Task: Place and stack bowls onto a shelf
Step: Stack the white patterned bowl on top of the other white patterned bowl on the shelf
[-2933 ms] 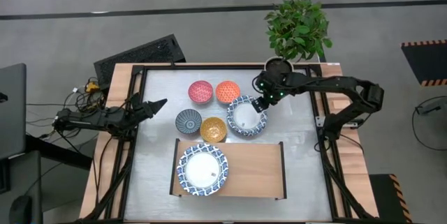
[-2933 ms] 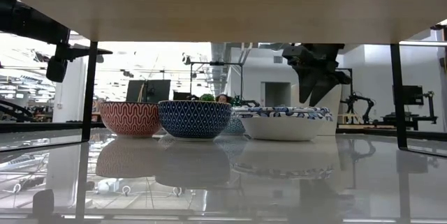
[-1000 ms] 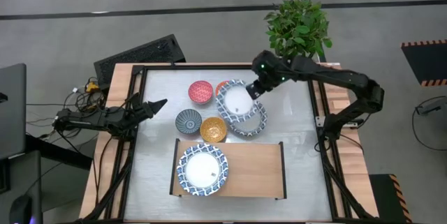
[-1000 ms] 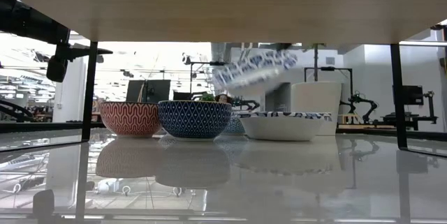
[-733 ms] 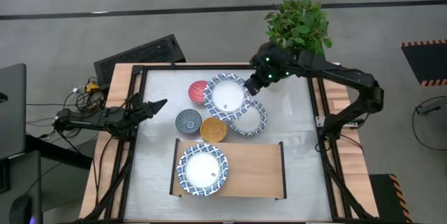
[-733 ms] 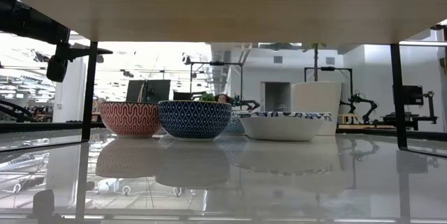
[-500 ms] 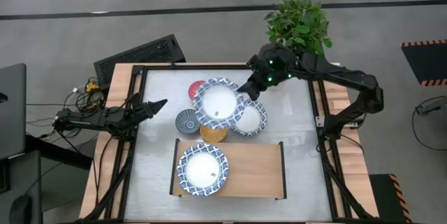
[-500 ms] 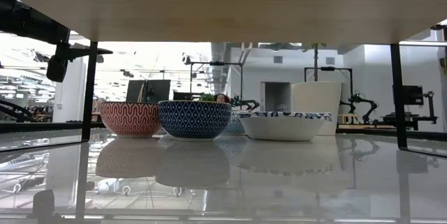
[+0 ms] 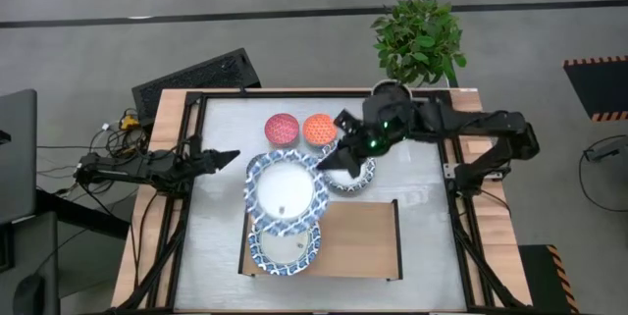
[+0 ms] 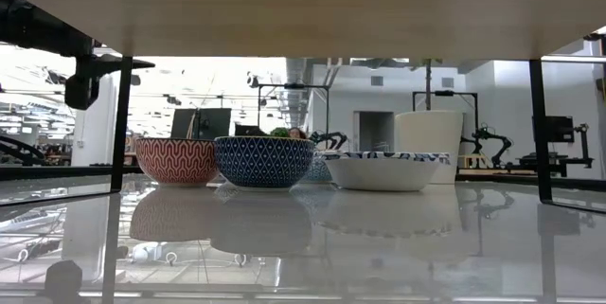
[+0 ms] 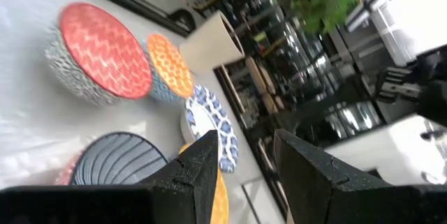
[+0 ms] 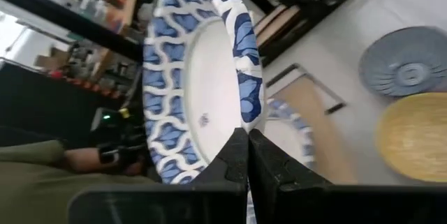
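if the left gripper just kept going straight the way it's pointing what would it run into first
Most likely the large blue-and-white bowl held up by the right gripper. The left gripper points across the table toward its rim. Height is unclear from above, so it might pass underneath, toward the dark blue-grey bowl.

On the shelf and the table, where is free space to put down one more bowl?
The shelf is bare from the blue-and-white bowl at its left end to its right frame. The table is also bare right of the third blue-and-white bowl. It is crowded toward the left, where the right claw holds a large bowl over the small bowls.
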Controlling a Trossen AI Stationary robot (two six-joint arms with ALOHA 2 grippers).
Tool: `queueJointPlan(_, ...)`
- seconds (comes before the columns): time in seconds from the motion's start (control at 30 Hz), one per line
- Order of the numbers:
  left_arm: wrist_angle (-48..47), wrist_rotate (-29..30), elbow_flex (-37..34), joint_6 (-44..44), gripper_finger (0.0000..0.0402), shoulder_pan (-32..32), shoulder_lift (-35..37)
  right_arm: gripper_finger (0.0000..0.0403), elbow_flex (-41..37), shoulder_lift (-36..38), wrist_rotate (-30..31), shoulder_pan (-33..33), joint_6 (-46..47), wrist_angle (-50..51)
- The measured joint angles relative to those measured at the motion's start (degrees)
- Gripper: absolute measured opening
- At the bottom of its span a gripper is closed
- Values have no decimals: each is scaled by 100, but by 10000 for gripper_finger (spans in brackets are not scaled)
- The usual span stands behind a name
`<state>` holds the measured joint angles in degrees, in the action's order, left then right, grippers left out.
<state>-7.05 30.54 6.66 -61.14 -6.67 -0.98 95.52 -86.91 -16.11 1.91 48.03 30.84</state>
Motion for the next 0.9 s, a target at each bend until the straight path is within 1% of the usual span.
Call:
queueJointPlan(0.07, 2, -168, 0, 52, 128, -1, 1, 22, 5, -63, 98, 199, 170, -47)
queueJointPlan(0.2, 27, -323, 0, 94, 128, 1, 1, 22, 16, -323, 109, 585, 348, -57)
queueJointPlan(0.27, 56, -344, 0, 199, 128, -1, 1, 22, -19, -482, 104, 707, 361, 124)
queueJointPlan(0.33, 55, -416, 0, 307, 128, -1, 1, 22, 9, -636, 104, 800, 421, -37)
queueJointPlan(0.4, 66, -459, -2, 331, 128, -1, -2, 22, -26, -694, 95, 838, 462, 257)
queueJointPlan(0.47, 31, -482, -2, 345, 128, 1, 3, 22, 20, -792, 103, 828, 457, 38)
queueJointPlan(0.53, 36, -489, -2, 351, 128, -1, -8, 22, -12, -814, 104, 809, 447, 293)
queueJointPlan(0.6, -10, -517, -2, 352, 128, 1, 3, 22, 6, -897, 91, 790, 404, 75)
queueJointPlan(0.63, -10, -530, -2, 351, 128, -1, -5, 22, 5, -899, 75, 758, 349, 133)
queueJointPlan(0.67, -2, -525, -2, 354, 128, -1, -19, 22, -11, -916, -33, 734, 315, 257)
queueJointPlan(0.73, -13, -532, -2, 353, 128, -1, -8, 22, 7, -992, -209, 662, 268, 124)
queueJointPlan(0.8, 34, -530, -2, 354, 128, -1, -17, 22, -6, -1034, -289, 596, 252, 312)
queueJointPlan(0.9, -9, -537, -2, 355, 128, -1, 9, 22, -2, -1160, -351, 469, 196, 259)
